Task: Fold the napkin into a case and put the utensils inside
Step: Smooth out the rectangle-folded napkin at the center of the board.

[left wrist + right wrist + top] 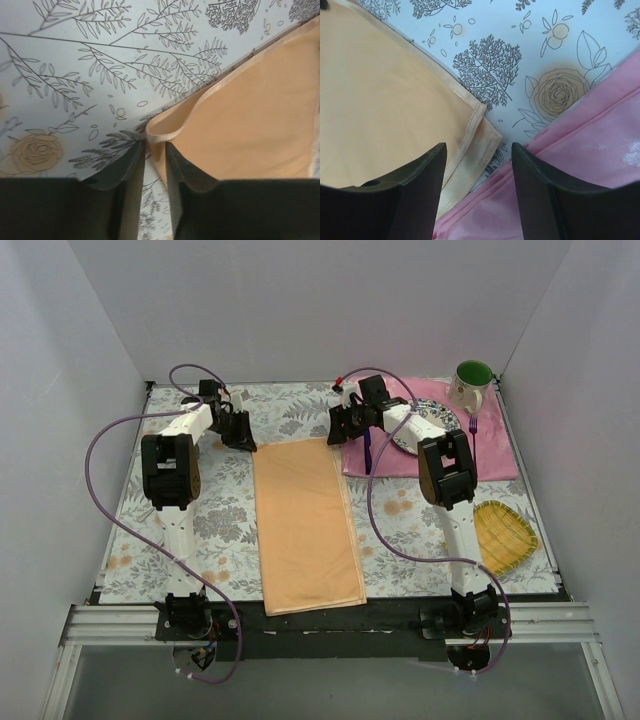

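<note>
The peach-orange napkin [305, 525] lies folded into a long strip down the middle of the table; no case shows. My left gripper [243, 435] is at its far left corner. In the left wrist view that gripper [155, 150] is shut on the napkin corner [159, 159], whose hem curls up. My right gripper [345, 430] hangs over the far right corner. In the right wrist view it [479, 150] is open above the doubled corner [477, 132], holding nothing. The dark purple knife [368, 450] lies beside that corner, and the purple fork [473, 428] lies right of the plate [425, 430].
A pink placemat [440, 458] under the plate touches the napkin's far right corner [580, 150]. A green-lined mug [472, 385] stands at the back right. A yellow woven mat [503, 537] lies at the right edge. White walls enclose the floral tablecloth [215, 520].
</note>
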